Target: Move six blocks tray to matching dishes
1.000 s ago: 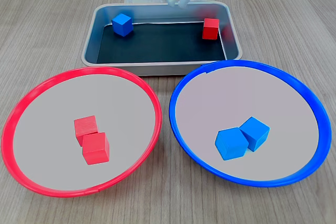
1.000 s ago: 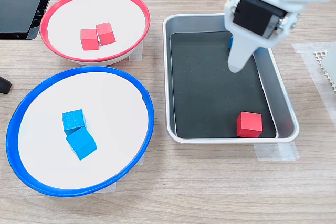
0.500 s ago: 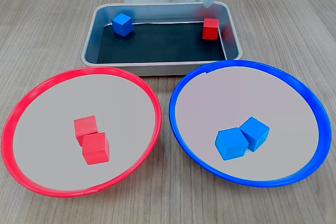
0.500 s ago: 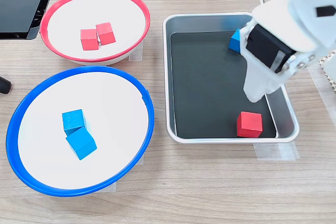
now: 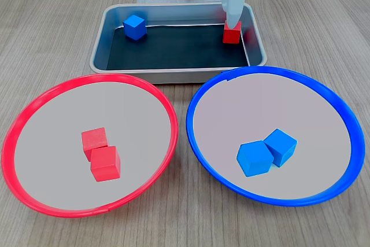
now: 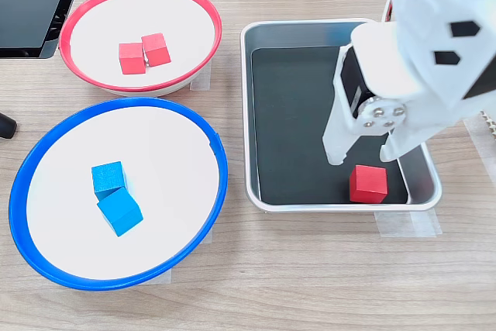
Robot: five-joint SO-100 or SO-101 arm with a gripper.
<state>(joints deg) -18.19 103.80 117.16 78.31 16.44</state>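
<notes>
- Red block (image 6: 367, 184) is sitting on the dark floor of the tray (image 6: 256, 122), in the far corner on the blue-rimmed dish's side; in a fixed view it is showing at (image 5: 232, 32).
- Gripper (image 6: 358, 157) is hanging over that block with its jaws parted: one white finger (image 6: 338, 141) is reaching down just beside the block, and the other is standing above the block's far side. Nothing is being held.
- In a fixed view the finger tip (image 5: 232, 13) is appearing to touch the block's top; real contact cannot be told.
- Blue block (image 5: 134, 27) is lying at the tray's opposite end.
- Red-rimmed dish (image 6: 203, 52) is holding two red blocks (image 6: 142, 53); the blue-rimmed dish is holding two blue blocks (image 6: 114, 195).
- Step in hand, as judged: lining up for the grasp on the fifth block, four of six being sorted.
- Next move is calling for a lowering until the fingers straddle the block, a closing, then a lift clear of the tray rim.
- Risk: the block is lying close to the tray wall, leaving the outer finger little room.
</notes>
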